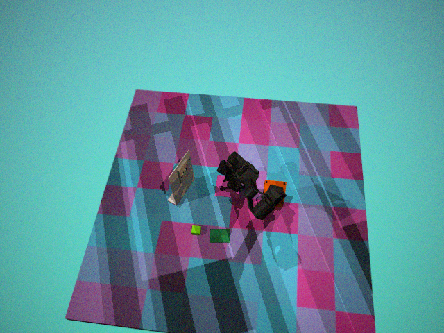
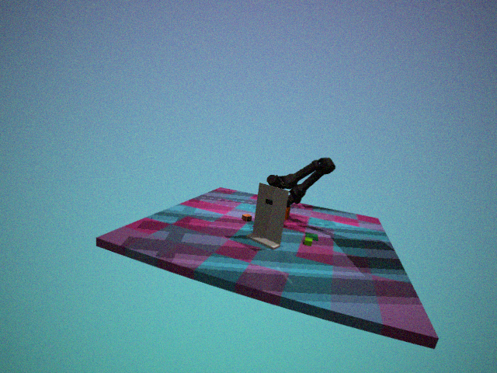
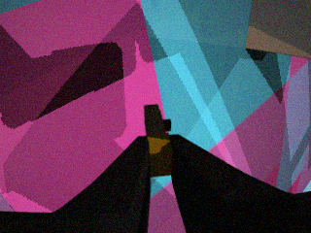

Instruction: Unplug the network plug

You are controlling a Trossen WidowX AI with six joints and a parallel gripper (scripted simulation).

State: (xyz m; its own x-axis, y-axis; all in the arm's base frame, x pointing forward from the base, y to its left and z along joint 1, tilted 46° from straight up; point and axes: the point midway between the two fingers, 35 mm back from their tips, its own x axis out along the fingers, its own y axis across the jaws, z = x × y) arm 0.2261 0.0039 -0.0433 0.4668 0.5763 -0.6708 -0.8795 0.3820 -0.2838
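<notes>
My gripper (image 1: 224,187) (image 3: 157,145) is shut on the plug (image 3: 160,165), a small dark and amber piece between the fingertips in the wrist view. The held plug is clear of the upright panel (image 1: 184,186) (image 2: 270,221) (image 3: 287,19) and above the table. It is too small to tell in the top and exterior views, and the gripper is hidden or unclear in the exterior view. The panel stands left of the gripper in the top view, with dark openings in its face. The marked square (image 1: 219,235) (image 2: 313,236) is a dark green patch on the table, below the gripper in the top view.
A bright green cube (image 1: 195,229) (image 2: 307,241) lies beside the marked square, on the panel's side. An orange cube (image 2: 246,217) lies beyond the panel in the exterior view and is hidden in the top view. The arm's orange base plate (image 1: 270,184) is right of the gripper.
</notes>
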